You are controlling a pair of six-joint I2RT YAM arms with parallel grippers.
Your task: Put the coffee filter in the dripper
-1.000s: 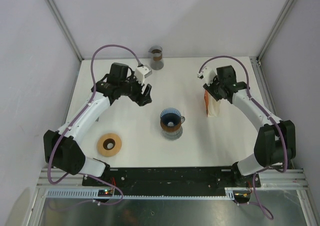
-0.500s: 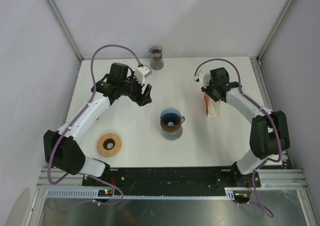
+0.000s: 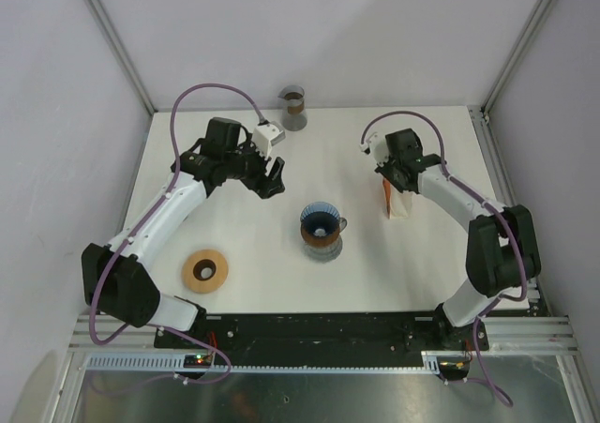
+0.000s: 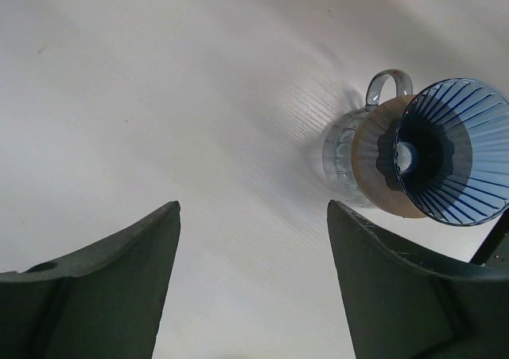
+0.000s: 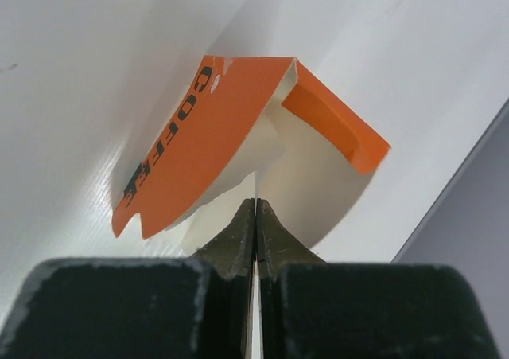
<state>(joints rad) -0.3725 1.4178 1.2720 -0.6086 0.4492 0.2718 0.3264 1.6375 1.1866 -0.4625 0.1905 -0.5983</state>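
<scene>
The blue ribbed dripper (image 3: 320, 221) sits on a glass mug at the table's middle; it also shows in the left wrist view (image 4: 453, 148), empty. An orange filter pack (image 3: 387, 194) with pale filters (image 3: 401, 205) stands at the right. My right gripper (image 3: 395, 174) is over the pack. In the right wrist view it (image 5: 255, 204) is shut on the thin edge of a white coffee filter (image 5: 318, 185) beside the pack's orange wall (image 5: 207, 128). My left gripper (image 3: 274, 177) is open and empty, above the table up-left of the dripper (image 4: 250, 208).
A brown ring-shaped holder (image 3: 205, 270) lies at the front left. A grey cup (image 3: 293, 107) stands at the back edge. The glass mug's handle (image 4: 388, 80) points away from my left gripper. Enclosure walls and posts ring the table.
My right wrist has come down a little and turned slightly over the filter pack. The left arm, the dripper and the pack have not moved.
</scene>
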